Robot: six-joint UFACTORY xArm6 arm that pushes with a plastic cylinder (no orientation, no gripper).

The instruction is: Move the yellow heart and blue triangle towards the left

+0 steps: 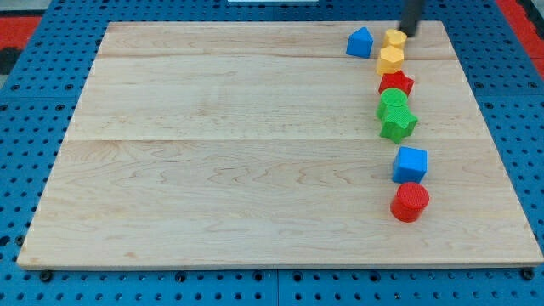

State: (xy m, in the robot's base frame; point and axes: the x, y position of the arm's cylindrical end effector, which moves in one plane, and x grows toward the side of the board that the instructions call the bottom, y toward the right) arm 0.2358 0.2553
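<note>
Camera view: my tip (405,33) at board's (212,153) top right, touching yellow heart (395,38). Blue triangle (360,42) just left of heart. No pincer fitted, bare rod only.

Lab bench: blue perforated base (25,170)
</note>
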